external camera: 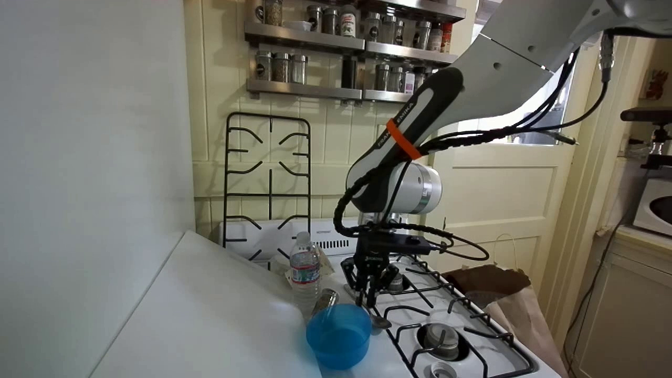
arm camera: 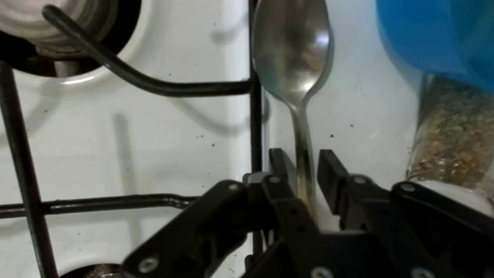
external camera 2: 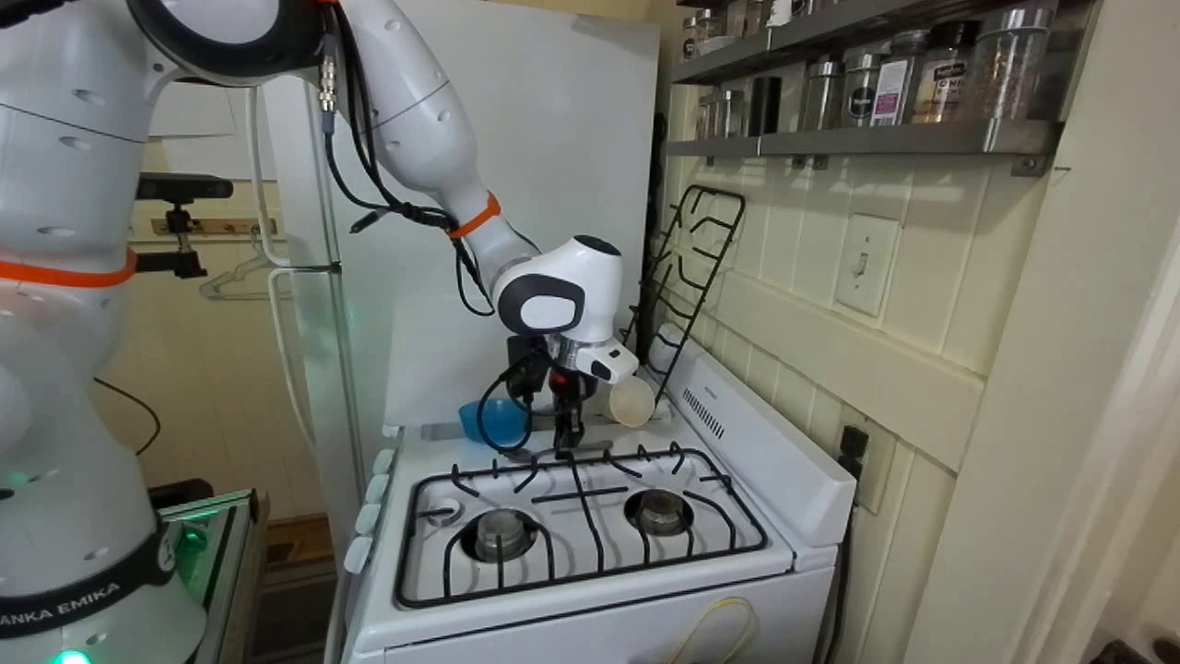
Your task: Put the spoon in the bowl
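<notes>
- we see a tall white refrigerator point(external camera 2: 553, 138) filling much of the background in an exterior view.
- we have the white stove point(external camera 2: 553, 636) in front of it, a black grate point(arm camera: 256, 131) lying on top.
- we find the robot arm point(external camera: 504, 79) bent downward over the stove in both exterior views.
- we note metal shelves point(external camera: 304, 90) lined with spice jars point(external camera: 281, 67).
- we see a loose grate point(external camera: 252, 195) leaning upright at the rear.
- we spot a clear labelled bottle point(external camera: 305, 273) standing upright behind the blue bowl point(external camera: 338, 336).
- we find that bowl upright on the white surface, just beside the black grate.
- we see the black claw point(arm camera: 301, 166) pointing down, its fingers point(arm camera: 330, 166) spread, one on each side of the handle of the spoon point(arm camera: 289, 50), a gap showing either side of the metal.
- we see a glass jar point(arm camera: 455, 135) of dried flakes just beside the bowl; we cannot tell whether the two touch.
- we find the spoon outside the bowl, lying along the black grate's edge bar.
</notes>
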Motion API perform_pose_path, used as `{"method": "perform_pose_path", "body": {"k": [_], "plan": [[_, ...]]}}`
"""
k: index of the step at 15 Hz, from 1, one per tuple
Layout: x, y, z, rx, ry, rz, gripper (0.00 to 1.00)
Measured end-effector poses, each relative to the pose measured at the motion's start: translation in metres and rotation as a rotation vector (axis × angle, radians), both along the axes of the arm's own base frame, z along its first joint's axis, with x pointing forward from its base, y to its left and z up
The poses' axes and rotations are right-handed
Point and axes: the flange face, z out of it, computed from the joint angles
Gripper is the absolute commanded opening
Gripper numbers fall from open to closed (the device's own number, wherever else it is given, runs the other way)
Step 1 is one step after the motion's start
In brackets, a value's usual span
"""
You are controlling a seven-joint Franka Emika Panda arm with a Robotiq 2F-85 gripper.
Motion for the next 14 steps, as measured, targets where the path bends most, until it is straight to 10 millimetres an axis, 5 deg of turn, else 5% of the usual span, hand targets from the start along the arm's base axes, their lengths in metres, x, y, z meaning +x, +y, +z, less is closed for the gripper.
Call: {"method": "perform_pose_path", "body": {"k": [8,14], "plan": [[0.005,0.009,0.002,0.006,-0.010,0.044,0.03],[-0.009,-0.002,0.045,-0.008,-0.151,0.046,0.03]]}}
